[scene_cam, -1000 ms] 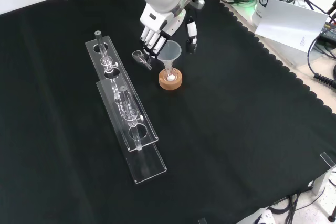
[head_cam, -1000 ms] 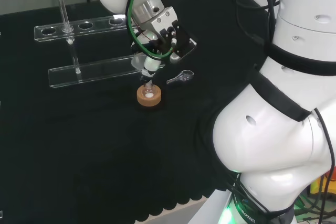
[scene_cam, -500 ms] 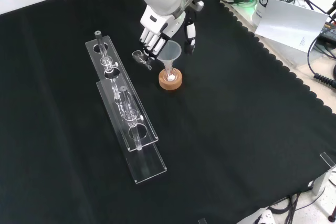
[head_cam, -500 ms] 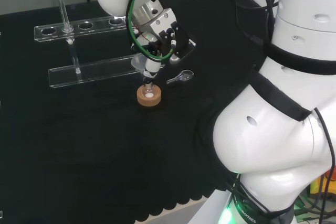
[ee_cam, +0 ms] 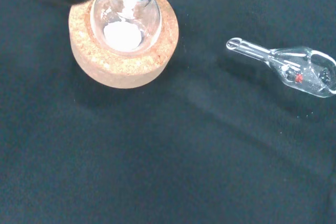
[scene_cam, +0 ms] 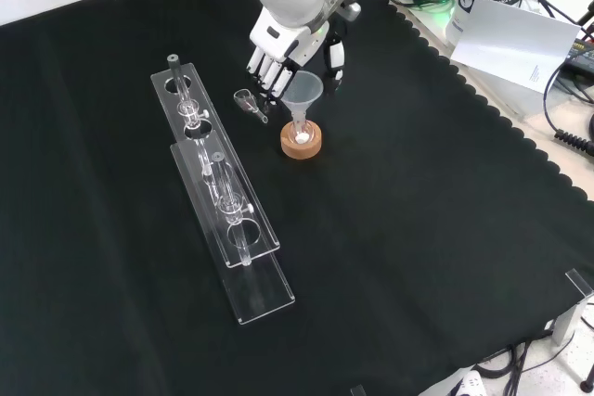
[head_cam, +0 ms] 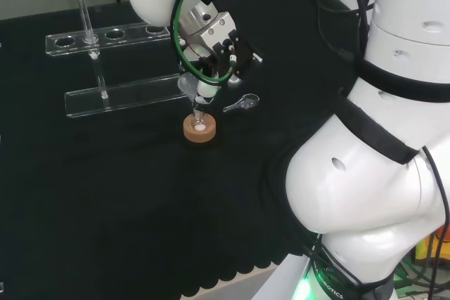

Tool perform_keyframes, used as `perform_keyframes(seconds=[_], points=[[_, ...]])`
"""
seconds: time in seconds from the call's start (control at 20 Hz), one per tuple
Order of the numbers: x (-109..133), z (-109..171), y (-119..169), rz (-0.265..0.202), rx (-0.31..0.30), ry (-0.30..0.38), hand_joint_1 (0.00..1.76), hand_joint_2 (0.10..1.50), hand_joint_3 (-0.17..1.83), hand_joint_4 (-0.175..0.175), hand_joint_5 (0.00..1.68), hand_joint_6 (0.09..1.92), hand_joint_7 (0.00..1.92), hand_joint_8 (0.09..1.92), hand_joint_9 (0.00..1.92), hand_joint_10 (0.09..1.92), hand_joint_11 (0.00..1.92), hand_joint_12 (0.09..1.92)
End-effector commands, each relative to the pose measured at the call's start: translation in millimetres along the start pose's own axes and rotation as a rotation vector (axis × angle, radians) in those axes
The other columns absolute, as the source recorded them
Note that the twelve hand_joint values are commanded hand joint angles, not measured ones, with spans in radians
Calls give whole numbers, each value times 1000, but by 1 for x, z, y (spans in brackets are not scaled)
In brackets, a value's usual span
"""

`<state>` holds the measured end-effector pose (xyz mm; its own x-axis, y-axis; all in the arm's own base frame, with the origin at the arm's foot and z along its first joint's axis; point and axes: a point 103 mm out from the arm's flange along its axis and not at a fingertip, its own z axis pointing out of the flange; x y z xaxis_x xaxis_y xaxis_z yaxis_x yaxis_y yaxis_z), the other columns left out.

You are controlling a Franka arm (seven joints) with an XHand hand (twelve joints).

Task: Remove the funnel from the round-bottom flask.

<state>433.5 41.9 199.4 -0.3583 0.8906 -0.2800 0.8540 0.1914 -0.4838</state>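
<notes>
A clear funnel (scene_cam: pixel 303 90) stands with its stem in the neck of a small round-bottom flask (scene_cam: pixel 300 133). The flask sits on a cork ring (scene_cam: pixel 302 146) and holds a little white powder (ee_cam: pixel 124 33). My hand (scene_cam: pixel 281 39) hovers over the funnel, open. Its straight fingers (scene_cam: pixel 266 71) hang just left of the cone and the thumb (scene_cam: pixel 335 62) hangs to its right in the front view. In the head view the hand (head_cam: pixel 223 48) is right of and above the funnel (head_cam: pixel 190 86), flask (head_cam: pixel 200 123) and cork ring (head_cam: pixel 200 133). The wrist view has the cork ring (ee_cam: pixel 89 59) close below.
A small glass scoop (scene_cam: pixel 251 104) lies on the cloth beside the fingers, also the scoop (head_cam: pixel 243 102) and the scoop (ee_cam: pixel 289 67). A long clear tube rack (scene_cam: pixel 221 197) with a few glass pieces stands left of the flask in the front view; the rack (head_cam: pixel 112 68) is behind it in the head view.
The hand has shifted only slightly around the funnel. The funnel still stands in the flask, barely shifted.
</notes>
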Motion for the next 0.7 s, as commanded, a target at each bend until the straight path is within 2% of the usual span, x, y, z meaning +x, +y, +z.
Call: perform_keyframes(seconds=[0.05,0.35,0.7], points=[[-1,-3,-2,13,-43,-12,793,669,476,-35,484,87,441,683,712,573,442,1303],[-6,-15,-7,19,-63,-13,799,691,498,-35,519,87,483,687,750,567,463,1297],[-19,-46,-21,40,-58,-32,804,688,518,-36,521,87,489,679,762,550,473,1284]])
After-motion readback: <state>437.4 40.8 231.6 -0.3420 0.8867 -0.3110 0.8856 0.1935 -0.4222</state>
